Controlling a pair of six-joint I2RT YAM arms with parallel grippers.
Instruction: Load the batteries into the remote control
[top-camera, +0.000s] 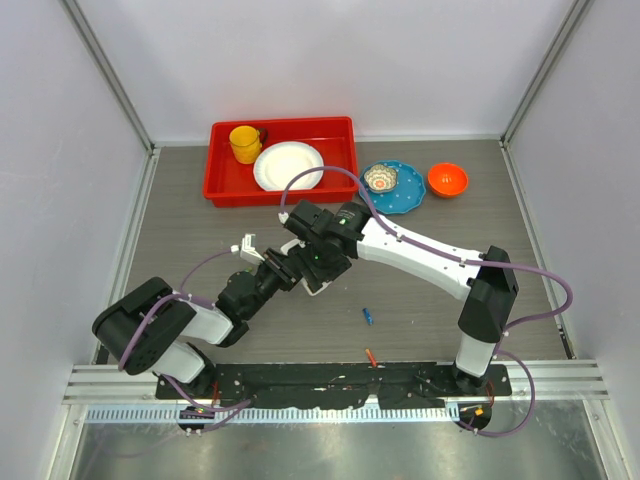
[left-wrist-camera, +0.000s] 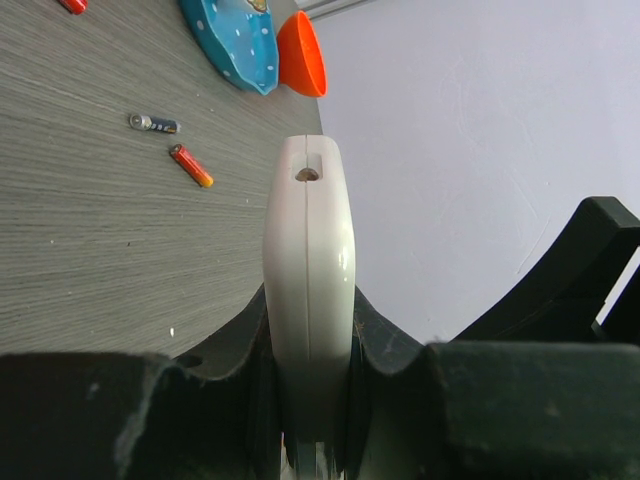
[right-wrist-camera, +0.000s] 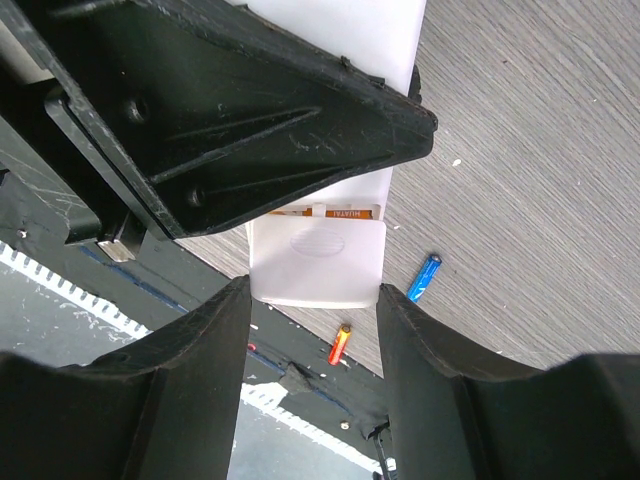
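**Left to centre.** The left end effector (left-wrist-camera: 308, 310) is clamped on the remote control (left-wrist-camera: 308, 230). Its fingers press the two broad faces, so the handset stands edge-on to the left wrist camera, above the table (left-wrist-camera: 100, 250).

**Centre.** Seen from the right wrist, the remote's back is open. One seated battery (right-wrist-camera: 325, 212), orange-labelled, lies crosswise in it just below the left finger. The right end effector (right-wrist-camera: 313, 292) is closed on the remote's battery cover, with one finger on either side. Both pads touch the cover.

**Right of centre.** A blue battery (right-wrist-camera: 424, 278) and an orange-red battery (right-wrist-camera: 340, 344) lie loose on the table, apart from each other and near the remote.

**Handling (judged).** The remote is probably light and rigid. Its smooth, glossy plastic shell may slip or twist under a narrow pinch. It is best gripped across the broad faces, at the end away from the opening, so that the opening is left free. The batteries are tiny, hard and round, and apt to roll or squirt out from between the fingers. Each is best taken across mid-barrel, square to its axis, and pressed in with its poles matched to the contacts.
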